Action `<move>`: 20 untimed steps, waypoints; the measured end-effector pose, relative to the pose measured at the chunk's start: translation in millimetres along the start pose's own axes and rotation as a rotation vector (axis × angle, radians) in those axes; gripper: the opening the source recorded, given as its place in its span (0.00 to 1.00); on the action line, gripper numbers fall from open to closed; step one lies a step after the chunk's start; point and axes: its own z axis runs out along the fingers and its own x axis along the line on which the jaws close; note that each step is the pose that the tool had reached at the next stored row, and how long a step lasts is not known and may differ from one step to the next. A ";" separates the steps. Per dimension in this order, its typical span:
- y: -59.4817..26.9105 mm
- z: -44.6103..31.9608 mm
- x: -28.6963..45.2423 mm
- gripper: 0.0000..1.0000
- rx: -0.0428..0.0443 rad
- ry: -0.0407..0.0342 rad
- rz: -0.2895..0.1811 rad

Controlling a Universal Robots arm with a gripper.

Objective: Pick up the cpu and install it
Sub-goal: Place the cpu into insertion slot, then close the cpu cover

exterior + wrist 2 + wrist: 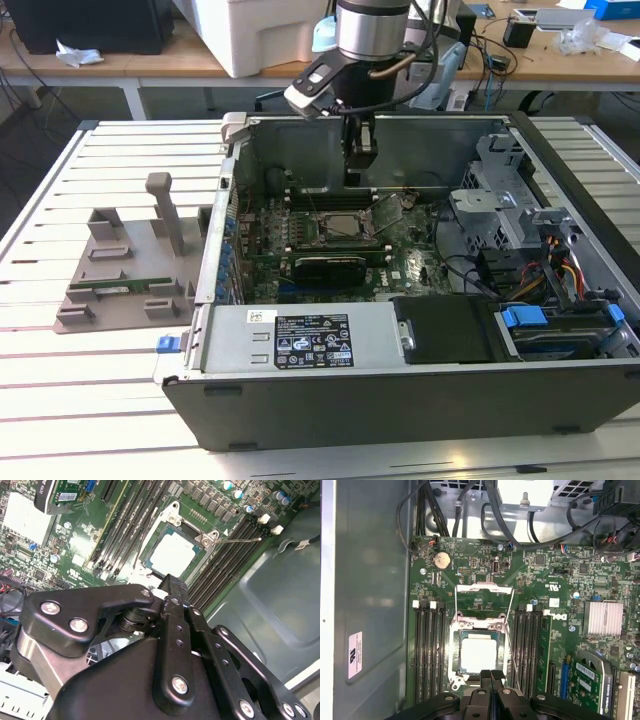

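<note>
Just above cpu (pixel 478 653), gripper fingers (pixel 485 677) together.

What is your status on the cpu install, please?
Gripper shut, nothing seen between its tips, hovering at socket edge. Cpu lying in socket, load plate flipped open. No obstruction seen over it.

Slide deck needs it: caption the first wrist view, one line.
Shut gripper above the cpu, which sits in its open socket.

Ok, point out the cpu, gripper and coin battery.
cpu (pixel 478 653), first wrist view, middle of its silvery top.
gripper (pixel 491 672), first wrist view, where its fingertips meet.
coin battery (pixel 440 560), first wrist view, its round face.
</note>
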 end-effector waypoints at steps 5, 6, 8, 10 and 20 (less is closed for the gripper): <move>-0.3 -8.6 -0.3 0.11 0.0000 0.0000 0.000; -0.3 -10.4 -0.4 0.11 0.0000 0.0000 0.000; -0.6 -17.1 -0.7 0.11 0.0000 0.0000 0.000; -0.7 -20.7 -0.8 0.11 0.0000 0.0000 0.000; 1.6 -29.1 -1.3 0.11 0.0000 0.0000 0.000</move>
